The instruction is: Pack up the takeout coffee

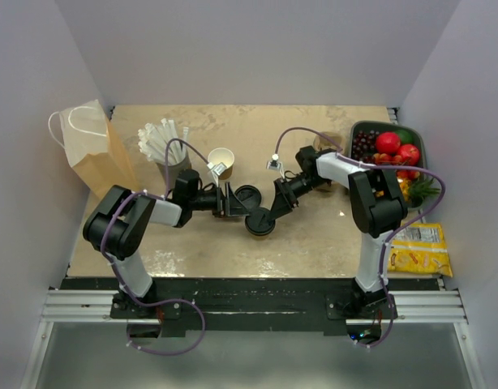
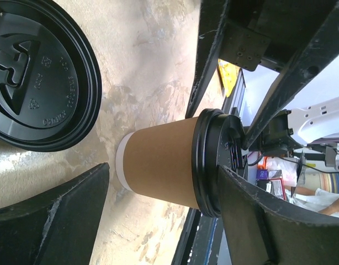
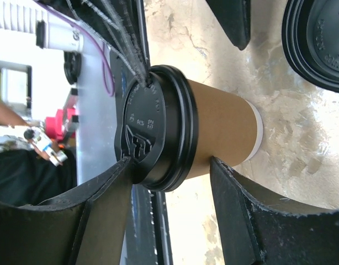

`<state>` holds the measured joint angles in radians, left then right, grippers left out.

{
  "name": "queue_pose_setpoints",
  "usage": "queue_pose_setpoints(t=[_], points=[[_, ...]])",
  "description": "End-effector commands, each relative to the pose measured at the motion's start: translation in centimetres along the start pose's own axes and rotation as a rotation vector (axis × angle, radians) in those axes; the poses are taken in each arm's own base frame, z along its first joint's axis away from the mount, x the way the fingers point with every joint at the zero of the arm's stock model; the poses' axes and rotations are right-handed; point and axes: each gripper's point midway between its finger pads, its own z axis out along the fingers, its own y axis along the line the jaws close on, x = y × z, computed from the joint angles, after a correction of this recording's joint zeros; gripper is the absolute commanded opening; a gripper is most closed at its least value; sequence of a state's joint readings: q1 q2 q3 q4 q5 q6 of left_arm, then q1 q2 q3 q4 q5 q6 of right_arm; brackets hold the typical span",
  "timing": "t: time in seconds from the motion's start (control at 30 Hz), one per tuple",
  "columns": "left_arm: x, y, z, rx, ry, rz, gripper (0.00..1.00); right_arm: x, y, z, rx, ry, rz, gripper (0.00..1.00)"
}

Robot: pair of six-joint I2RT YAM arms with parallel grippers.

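The takeout coffee (image 1: 259, 221), a kraft-brown cup with a black lid, stands on the table between both arms. My right gripper (image 1: 275, 211) is part open at its rim. In the right wrist view one fingertip (image 3: 122, 165) rests on the lid top of the takeout coffee (image 3: 219, 130). The other fingertip (image 3: 219, 168) is by the paper wall below the rim. My left gripper (image 1: 233, 203) is open on the opposite side. In the left wrist view its gripper (image 2: 164, 168) straddles the takeout coffee (image 2: 158, 160); one finger (image 2: 75, 199) is apart from the base and the other (image 2: 241, 193) is by the lid.
A loose black lid (image 1: 247, 195) lies just behind the coffee. A lidless brown cup (image 1: 221, 160) and a grey cup of white straws (image 1: 164, 146) stand at the back. The brown paper bag (image 1: 95, 154) stands at far left. A fruit tray (image 1: 358, 130) and a yellow packet (image 1: 418, 247) are at right.
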<state>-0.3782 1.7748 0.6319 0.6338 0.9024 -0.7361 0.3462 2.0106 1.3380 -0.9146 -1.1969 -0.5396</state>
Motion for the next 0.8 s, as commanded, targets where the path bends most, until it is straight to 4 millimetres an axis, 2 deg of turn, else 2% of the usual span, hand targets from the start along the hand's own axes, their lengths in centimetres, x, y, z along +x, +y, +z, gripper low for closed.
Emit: queue_pose_setpoints(t=[0.0, 0.2, 0.3, 0.4, 0.47, 0.53, 0.63, 0.77], points=[[4.3, 6.6, -0.2, -0.260, 0.061, -0.049, 0.81, 0.1, -1.2, 0.6, 0.037, -0.011, -0.002, 0.59], [4.9, 7.0, 0.0, -0.279, 0.080, -0.037, 0.80, 0.9, -2.7, 0.8, 0.100, 0.001, 0.036, 0.58], [4.5, 6.7, 0.1, -0.261, 0.077, -0.015, 0.80, 0.7, -2.5, 0.8, 0.093, -0.003, 0.031, 0.58], [2.6, 3.1, 0.5, -0.116, 0.043, 0.079, 0.84, -0.4, -1.8, 0.6, 0.075, -0.024, -0.003, 0.59], [1.4, -0.5, 0.4, 0.009, 0.011, 0.102, 0.87, -0.7, -1.6, 0.4, 0.073, -0.031, -0.005, 0.59], [1.9, -2.1, 0.4, 0.065, 0.031, 0.106, 0.88, -0.9, -1.4, 0.5, 0.071, -0.035, -0.005, 0.59], [3.5, -2.8, 0.5, 0.094, 0.074, 0.100, 0.88, -0.9, -1.6, 0.5, 0.072, -0.036, 0.002, 0.59], [5.1, -1.1, 0.3, 0.033, 0.112, 0.063, 0.86, -1.1, -1.5, 0.4, 0.071, -0.039, 0.000, 0.59]])
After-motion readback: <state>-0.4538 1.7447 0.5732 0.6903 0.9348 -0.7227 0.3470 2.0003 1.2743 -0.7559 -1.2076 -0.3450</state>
